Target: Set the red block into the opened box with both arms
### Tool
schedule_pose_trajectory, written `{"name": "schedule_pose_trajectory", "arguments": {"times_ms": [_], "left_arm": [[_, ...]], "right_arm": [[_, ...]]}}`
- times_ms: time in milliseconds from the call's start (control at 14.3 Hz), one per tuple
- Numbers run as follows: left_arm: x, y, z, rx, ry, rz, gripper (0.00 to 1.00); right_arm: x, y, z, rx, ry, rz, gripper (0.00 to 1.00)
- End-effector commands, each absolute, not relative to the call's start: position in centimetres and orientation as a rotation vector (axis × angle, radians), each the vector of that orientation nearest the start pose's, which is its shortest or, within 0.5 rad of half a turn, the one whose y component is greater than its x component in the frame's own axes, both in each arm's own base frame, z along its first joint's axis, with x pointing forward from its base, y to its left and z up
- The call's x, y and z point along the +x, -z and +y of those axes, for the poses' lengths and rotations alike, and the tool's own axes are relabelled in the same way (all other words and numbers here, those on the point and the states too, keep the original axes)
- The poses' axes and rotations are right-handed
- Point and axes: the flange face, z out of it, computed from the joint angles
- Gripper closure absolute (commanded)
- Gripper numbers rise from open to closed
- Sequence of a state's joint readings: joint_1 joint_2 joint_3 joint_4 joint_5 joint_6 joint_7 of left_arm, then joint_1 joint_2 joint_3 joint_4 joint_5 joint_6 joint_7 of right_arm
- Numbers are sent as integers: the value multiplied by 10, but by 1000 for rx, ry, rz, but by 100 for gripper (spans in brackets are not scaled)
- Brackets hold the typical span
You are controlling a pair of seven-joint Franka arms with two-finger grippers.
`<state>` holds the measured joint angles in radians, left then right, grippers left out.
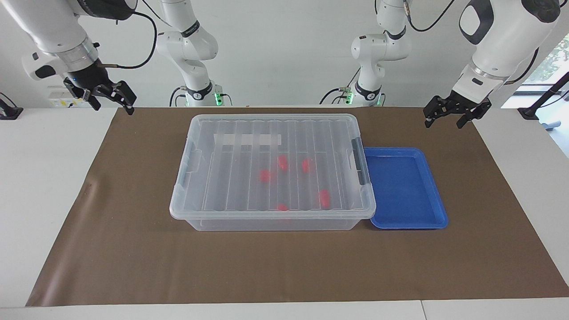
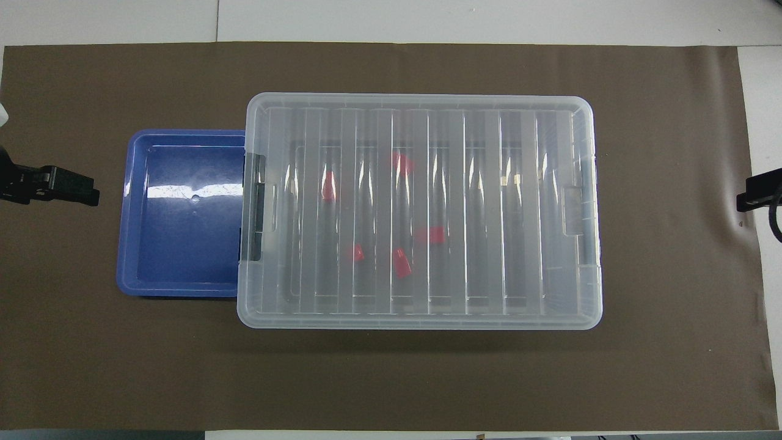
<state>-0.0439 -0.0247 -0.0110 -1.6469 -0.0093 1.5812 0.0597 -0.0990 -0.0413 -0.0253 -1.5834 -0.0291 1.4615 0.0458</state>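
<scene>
The right jaws (image 1: 109, 95) are standing open and holding nothing, hanging over the mat's edge at the right arm's end of the desk (image 1: 44, 186), while the left jaws (image 1: 449, 116), also open and empty, are waiting over the mat's edge at the left arm's end. Between them the clear box (image 1: 272, 171) is sitting with its ribbed lid (image 2: 421, 211) on, and five red blocks (image 1: 324, 198) are lying loose inside. Each block is looking light, stiff and rather slick, so I would be pinching it across its narrow width; beside the box a blue tray (image 1: 438, 209) is lying bare.
</scene>
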Motion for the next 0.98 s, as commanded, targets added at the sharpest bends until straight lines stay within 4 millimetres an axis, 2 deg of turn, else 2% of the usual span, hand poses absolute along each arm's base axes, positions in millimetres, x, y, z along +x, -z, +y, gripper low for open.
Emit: {"name": "schedule_pose_trajectory", "arguments": {"times_ms": [0, 279, 907], "left_arm": [[538, -604, -28, -3160, -46, 156, 0], [538, -604, -29, -3160, -48, 159, 0], [538, -604, -29, -3160, -48, 159, 0]], "right_arm": [[528, -628, -69, -3158, -129, 236, 0], [527, -607, -70, -3158, -121, 235, 0], [527, -607, -71, -3157, -126, 238, 0]]}}
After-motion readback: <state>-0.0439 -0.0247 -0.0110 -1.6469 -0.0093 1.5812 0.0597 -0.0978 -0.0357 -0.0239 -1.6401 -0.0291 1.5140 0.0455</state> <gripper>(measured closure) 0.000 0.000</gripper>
